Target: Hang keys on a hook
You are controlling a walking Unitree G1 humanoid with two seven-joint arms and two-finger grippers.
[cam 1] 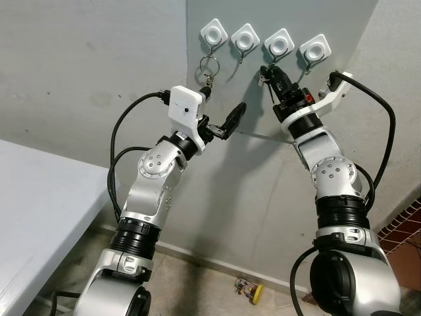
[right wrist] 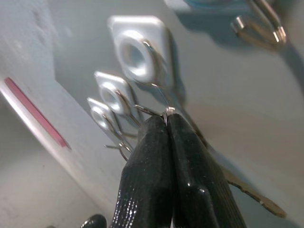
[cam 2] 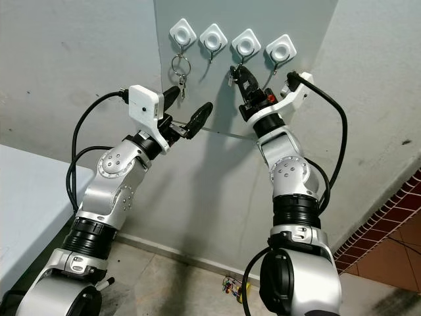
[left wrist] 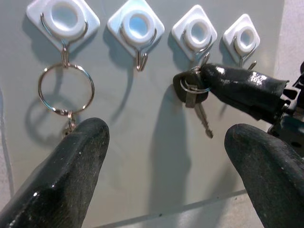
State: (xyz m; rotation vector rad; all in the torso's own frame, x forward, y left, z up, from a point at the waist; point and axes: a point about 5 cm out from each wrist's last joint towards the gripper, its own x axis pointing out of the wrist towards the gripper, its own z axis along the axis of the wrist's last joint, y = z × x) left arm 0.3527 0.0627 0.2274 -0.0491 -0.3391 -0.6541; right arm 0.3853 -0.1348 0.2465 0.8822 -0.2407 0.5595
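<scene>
Four white diamond-shaped hooks sit in a row on the grey wall panel. A bunch of keys (left wrist: 193,91) on a small ring is pinched in my right gripper (cam 1: 268,71), which is shut on the ring just beneath the third hook (left wrist: 197,33). I cannot tell whether the ring is over the hook's wire. In the right wrist view the fingertips (right wrist: 161,137) press together on the ring, and a key blade (right wrist: 251,195) hangs past them. Another large key ring (left wrist: 65,90) hangs from the leftmost hook (cam 1: 214,31). My left gripper (cam 1: 222,108) is open and holds nothing, below the first two hooks.
The second hook (cam 1: 245,37) and fourth hook (cam 1: 314,48) are bare. A white table (cam 1: 39,210) stands at the lower left. A small yellow object (cam 1: 250,289) lies on the floor by the wall. Red tiles (cam 1: 404,224) show at the right.
</scene>
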